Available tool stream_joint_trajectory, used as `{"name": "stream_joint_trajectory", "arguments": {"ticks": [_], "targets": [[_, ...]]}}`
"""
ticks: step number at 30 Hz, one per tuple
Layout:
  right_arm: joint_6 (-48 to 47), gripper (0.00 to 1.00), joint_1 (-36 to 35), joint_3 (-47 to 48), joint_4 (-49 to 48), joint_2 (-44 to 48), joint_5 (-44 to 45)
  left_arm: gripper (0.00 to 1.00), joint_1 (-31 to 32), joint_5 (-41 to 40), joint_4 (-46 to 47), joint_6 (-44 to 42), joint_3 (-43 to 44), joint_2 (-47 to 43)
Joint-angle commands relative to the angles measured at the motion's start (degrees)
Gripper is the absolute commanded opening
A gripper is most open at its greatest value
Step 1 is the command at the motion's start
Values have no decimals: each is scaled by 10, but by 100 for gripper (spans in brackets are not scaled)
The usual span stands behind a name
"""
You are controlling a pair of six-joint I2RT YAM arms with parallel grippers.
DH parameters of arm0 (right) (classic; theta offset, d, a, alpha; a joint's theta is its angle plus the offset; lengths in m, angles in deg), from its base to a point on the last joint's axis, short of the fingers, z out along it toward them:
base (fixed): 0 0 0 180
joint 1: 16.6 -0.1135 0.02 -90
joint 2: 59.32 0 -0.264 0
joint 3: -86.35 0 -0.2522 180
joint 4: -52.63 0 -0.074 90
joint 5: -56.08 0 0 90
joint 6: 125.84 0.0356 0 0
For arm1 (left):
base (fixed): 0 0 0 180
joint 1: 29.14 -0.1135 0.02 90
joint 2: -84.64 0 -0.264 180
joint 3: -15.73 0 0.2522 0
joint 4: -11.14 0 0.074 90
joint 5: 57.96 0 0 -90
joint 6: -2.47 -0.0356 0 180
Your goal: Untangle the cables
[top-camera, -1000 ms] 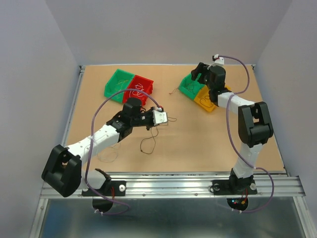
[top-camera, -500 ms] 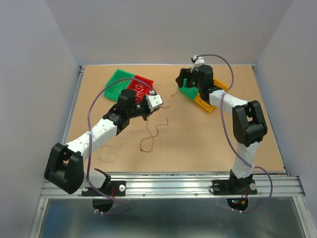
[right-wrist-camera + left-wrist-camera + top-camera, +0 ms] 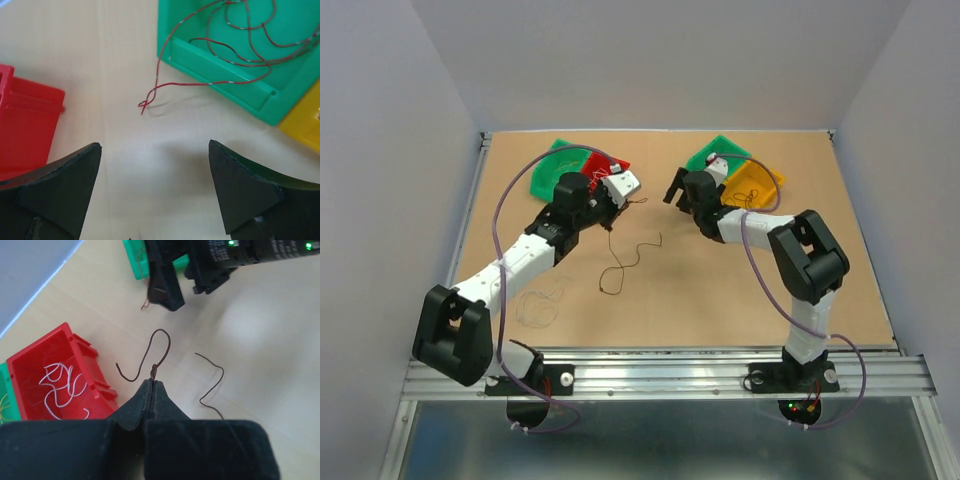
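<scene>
1. A hair-thin brown wire (image 3: 161,337) sticks out from the tips of the left gripper (image 3: 152,385). Its long axis runs away along the fingers, it arches into a hook, and one free end curls toward the red plastic bin (image 3: 92,367).
2. The left gripper is clamped tight on a small twist in that wire, beside the red bin.
3. The rest of that wire hangs down from the left gripper as a wavy brown strand (image 3: 632,262) over the tan worktop (image 3: 740,290) between the arms, running diagonally from far right to near left.
4. A reddish, white-flecked wire (image 3: 165,86) trails over the wall of a green plastic bin (image 3: 220,75). Its twisted end rests on the worktop, pointing toward the red bin.
5. The right gripper (image 3: 152,187) has its jaws spread wide with nothing between them. The twisted end lies just ahead of its fingertips.
6. Whitish curled wires (image 3: 60,387) lie inside the red bin.
</scene>
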Motion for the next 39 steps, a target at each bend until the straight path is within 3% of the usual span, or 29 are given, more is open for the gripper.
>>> {"name": "stream_joint_trajectory", "arguments": {"ticks": [1, 7, 14, 20, 27, 31, 34, 38, 39], "targets": [[121, 93, -12, -19, -63, 7, 116, 0, -26, -22, 31, 33, 15, -24], [173, 90, -15, 2, -101, -46, 148, 0, -35, -21, 34, 41, 14, -22], [209, 80, -55, 57, -101, -99, 261, 0, -39, -22, 34, 40, 17, -12], [202, 75, -60, 120, -96, -149, 261, 0, -41, -20, 34, 41, 16, -16], [195, 58, -61, 159, -92, -189, 305, 0, -44, -15, 36, 39, 18, -9], [181, 54, -60, 175, -89, -200, 319, 0, -45, -13, 35, 39, 19, -6], [179, 40, -60, 178, -89, -200, 321, 0, -46, -11, 35, 39, 19, -7], [166, 0, -58, 175, -89, -178, 311, 0, -46, -10, 34, 38, 20, -5], [162, 1, -56, 172, -89, -171, 299, 0, -46, -10, 34, 36, 19, -5]]}}
